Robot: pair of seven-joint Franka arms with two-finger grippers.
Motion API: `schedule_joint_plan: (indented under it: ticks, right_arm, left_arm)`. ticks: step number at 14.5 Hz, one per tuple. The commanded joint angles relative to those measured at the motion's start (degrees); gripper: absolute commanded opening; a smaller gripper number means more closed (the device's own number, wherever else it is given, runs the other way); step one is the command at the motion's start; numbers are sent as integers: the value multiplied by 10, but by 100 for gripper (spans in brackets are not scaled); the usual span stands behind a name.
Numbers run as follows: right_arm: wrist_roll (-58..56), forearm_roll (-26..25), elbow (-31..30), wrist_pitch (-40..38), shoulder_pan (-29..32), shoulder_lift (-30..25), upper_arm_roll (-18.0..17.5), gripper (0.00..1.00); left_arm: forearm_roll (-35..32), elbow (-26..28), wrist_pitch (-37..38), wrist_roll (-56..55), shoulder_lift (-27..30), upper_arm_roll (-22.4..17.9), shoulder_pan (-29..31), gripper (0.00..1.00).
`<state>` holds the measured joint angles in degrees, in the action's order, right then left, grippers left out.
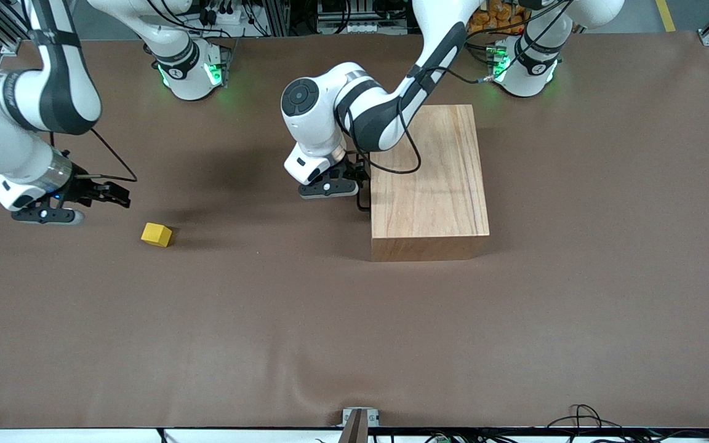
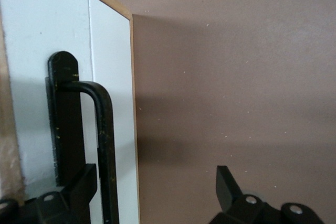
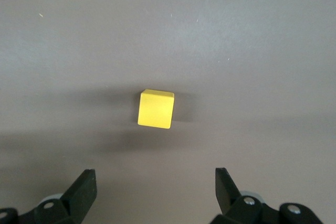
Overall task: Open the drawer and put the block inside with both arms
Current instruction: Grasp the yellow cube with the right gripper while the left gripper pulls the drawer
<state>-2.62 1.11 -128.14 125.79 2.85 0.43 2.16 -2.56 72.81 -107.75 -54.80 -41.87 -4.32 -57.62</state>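
The wooden box (image 1: 428, 178) stands mid-table with its drawer shut. The drawer's white front panel (image 2: 113, 51) and black wire handle (image 2: 105, 129) face the right arm's end of the table. My left gripper (image 1: 362, 191) is at that front, open. In the left wrist view (image 2: 155, 187) the handle lies between its fingers, close to one finger (image 2: 79, 192) and untouched by the other. The yellow block (image 1: 156, 234) lies on the table toward the right arm's end. My right gripper (image 1: 119, 198) hovers open and empty beside it. In the right wrist view (image 3: 155, 182) the block (image 3: 155, 109) lies ahead of the fingertips.
The brown table mat (image 1: 354, 344) stretches wide between the box and the front camera. The arm bases (image 1: 188, 67) stand along the table's edge farthest from the front camera. Cables lie at the table's front edge (image 1: 582, 418).
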Motion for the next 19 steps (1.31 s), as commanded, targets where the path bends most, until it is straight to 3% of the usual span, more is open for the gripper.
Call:
schedule_joint_plan:
  ticks: [1, 5, 12, 19]
  right_arm:
    - [-4, 11, -9, 41, 2, 32, 0, 100]
    - [-5, 93, 12, 60, -33, 75, 0, 100]
    - [-58, 85, 65, 74, -15, 138, 4, 100]
    - [-71, 94, 72, 87, 3, 213, 3, 100]
  left_arm:
    - [-3, -8, 14, 10, -3, 3, -1, 100]
    - [18, -9, 0, 14, -9, 5, 0, 100]
    - [54, -11, -61, 7, -18, 5, -1, 100]
    - [62, -14, -91, 4, -17, 23, -1, 100]
